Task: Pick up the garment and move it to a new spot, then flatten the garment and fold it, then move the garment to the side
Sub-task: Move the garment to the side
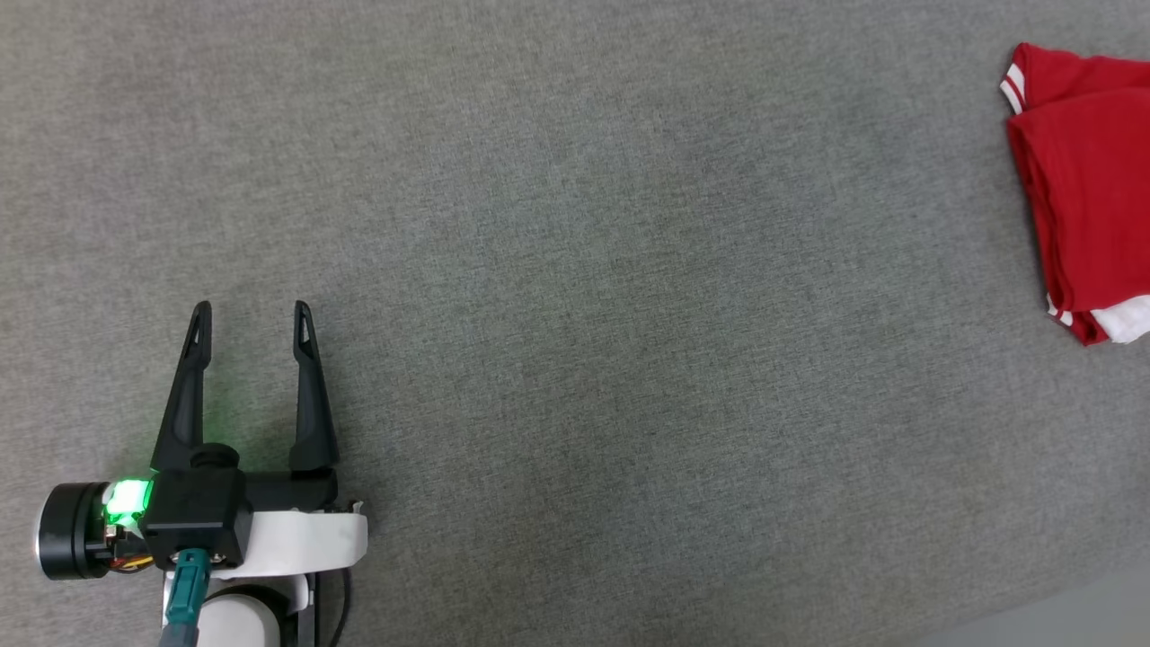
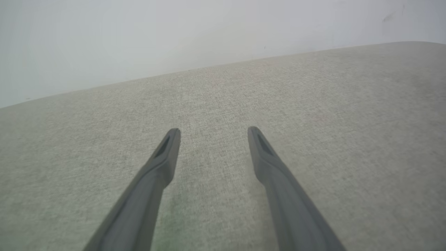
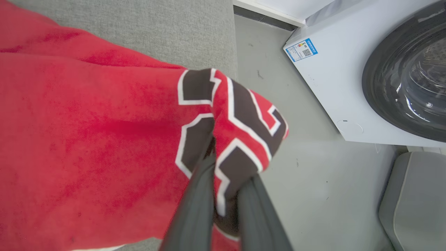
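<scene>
- Head view: we look down on a grey surface point(image 1: 575, 270) covered in woven cloth. At 8 o'clock the left claw point(image 1: 252, 310) has its two fingers apart and holds nothing. At 3 o'clock, cut off by the picture's edge and well apart from that claw, lies the red shirt point(image 1: 1087, 180). It is doubled over, with white sleeve trim showing.
- Left wrist view: the left claw's fingers are spread above the bare grey surface. A pale wall point(image 2: 174, 35) is at 12 o'clock.
- Right wrist view: at 6 o'clock the right claw point(image 3: 228, 195) is clamped on a bunched fold of the shirt that bears a dark, white-edged print. Red cloth spreads toward 9 o'clock, near the grey surface's edge. A washing machine point(image 3: 331, 87) stands at 2 o'clock.
- Progress, as we judge it: the folding looks done and the move to the side is under way. Setting the shirt down and letting go remain.
</scene>
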`<state>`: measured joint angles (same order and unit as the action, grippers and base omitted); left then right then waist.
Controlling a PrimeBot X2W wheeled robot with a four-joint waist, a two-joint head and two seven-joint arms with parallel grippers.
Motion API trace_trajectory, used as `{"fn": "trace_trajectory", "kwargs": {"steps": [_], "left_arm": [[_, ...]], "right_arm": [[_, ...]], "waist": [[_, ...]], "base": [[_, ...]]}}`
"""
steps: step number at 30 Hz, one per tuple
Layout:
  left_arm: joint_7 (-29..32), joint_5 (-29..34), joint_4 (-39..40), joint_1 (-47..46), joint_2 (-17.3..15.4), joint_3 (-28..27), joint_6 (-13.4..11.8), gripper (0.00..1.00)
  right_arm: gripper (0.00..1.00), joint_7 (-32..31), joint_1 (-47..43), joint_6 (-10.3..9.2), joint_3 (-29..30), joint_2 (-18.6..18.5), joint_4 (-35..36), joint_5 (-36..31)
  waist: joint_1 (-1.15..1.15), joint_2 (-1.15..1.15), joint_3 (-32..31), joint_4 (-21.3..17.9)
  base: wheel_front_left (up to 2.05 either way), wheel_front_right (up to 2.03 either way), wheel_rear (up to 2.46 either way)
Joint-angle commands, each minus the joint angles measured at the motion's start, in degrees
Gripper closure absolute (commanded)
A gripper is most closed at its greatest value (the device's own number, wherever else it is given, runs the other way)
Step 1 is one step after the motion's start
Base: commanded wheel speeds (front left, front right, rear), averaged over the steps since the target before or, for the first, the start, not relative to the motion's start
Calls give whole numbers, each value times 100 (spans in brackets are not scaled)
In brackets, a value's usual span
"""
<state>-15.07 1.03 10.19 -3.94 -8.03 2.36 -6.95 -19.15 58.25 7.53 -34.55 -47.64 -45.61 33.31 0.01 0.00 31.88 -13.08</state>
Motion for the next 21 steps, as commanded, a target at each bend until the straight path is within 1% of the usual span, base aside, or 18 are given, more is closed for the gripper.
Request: {"fn": "trace_trajectory", "kwargs": {"steps": [1, 2, 5, 7, 9, 15, 18, 21], "left_arm": [[-12, 13, -1, -16, 14, 23, -34, 0], [-12, 4, -5, 16, 24, 33, -57, 0], [-12, -29, -20, 125, 58, 82, -125, 0], [-12, -60, -24, 177, 83, 113, -170, 0], [-12, -82, -21, 252, 117, 131, -212, 0], [-12, -153, -34, 536, 226, 201, -289, 0], [-12, -175, -51, 682, 255, 207, -323, 0], [-12, -205, -95, 793, 290, 245, -312, 0]], "right_arm": [[6, 18, 72, -8, 19, 9, -101, -29], [0, 33, 80, -8, -11, 64, -169, -110], [0, 237, 225, -8, 0, 83, -299, -353], [0, 495, 300, -8, -21, 40, -356, -669], [0, 872, 396, -8, 37, 91, -343, -927], [0, 2288, 444, -8, 467, 483, -155, -1655], [0, 2988, 321, -7, 743, 786, -26, -2078], [0, 3349, 95, -8, 1158, 1088, 247, -2424]], "waist": [[-1, 0, -76, 32], [-1, 0, -147, 40], [-1, 0, -396, 90], [-1, 0, -581, 131], [-1, 0, -765, 174], [-1, 0, -1254, 323], [-1, 0, -1449, 422], [-1, 0, -1643, 567]], "base": [[0, 0, 0], [0, 0, 0], [0, 0, 0], [0, 0, 0], [0, 0, 0], [0, 0, 0], [0, 0, 0], [0, 0, 0]]}}
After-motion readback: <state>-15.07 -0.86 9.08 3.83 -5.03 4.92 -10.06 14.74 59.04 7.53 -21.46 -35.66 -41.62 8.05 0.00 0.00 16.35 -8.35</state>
